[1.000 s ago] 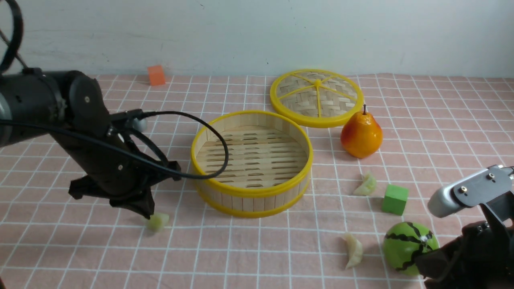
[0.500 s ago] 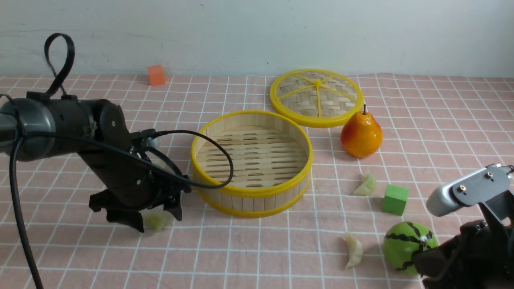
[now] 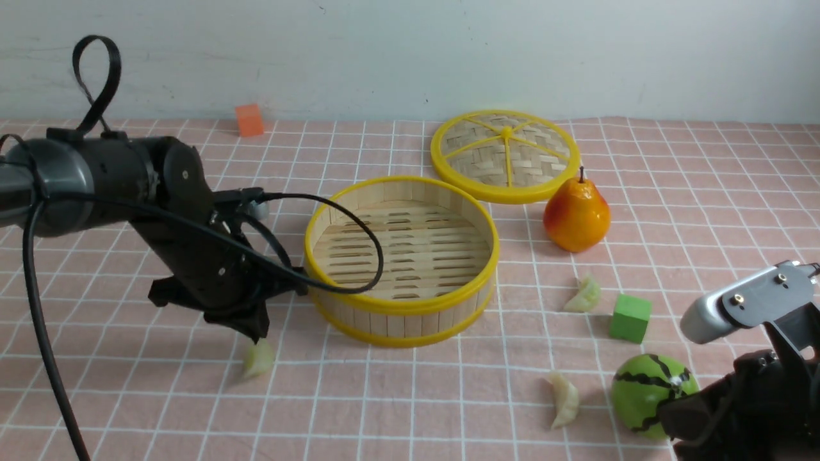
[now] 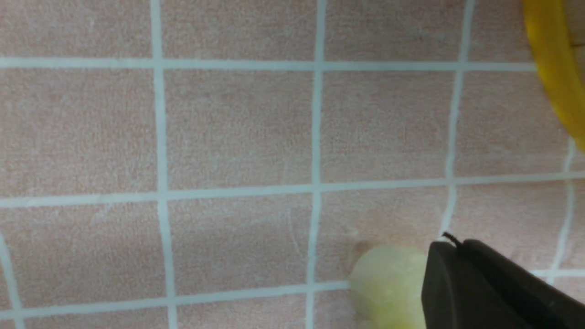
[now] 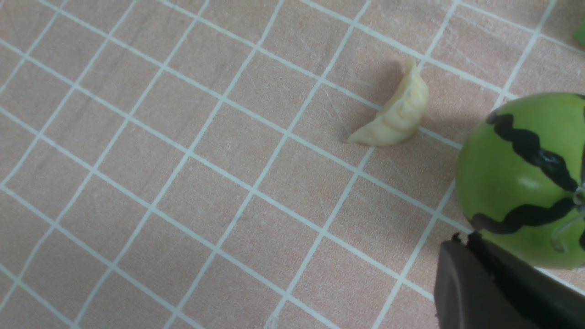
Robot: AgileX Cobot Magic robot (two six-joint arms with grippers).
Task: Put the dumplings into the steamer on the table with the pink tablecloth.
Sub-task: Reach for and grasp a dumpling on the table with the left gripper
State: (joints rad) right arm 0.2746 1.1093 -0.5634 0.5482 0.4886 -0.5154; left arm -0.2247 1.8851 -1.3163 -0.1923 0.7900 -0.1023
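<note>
Since half a second ago the left gripper has been lifting a little and closing its fingers, which were then spread on either side of the near-left dumpling; the right arm is keeping its place. The left fingers are now meeting in one dark tip and pinching the upper end of that dumpling, which is standing on end beneath them, just in front of the left side of the steamer. Whether its lower end is touching the pink tablecloth I cannot tell. In the left wrist view one dark finger is pressing against the dumpling's pale green side. The steamer is sitting upright in the middle of the table. The second dumpling is lying on the cloth to its right, between the pear and the green cube. The third dumpling is lying nearer the camera, beside the watermelon ball. The right gripper is hanging low against that ball; its fingers are almost closed. The woven lid is lying flat behind the pear.
</note>
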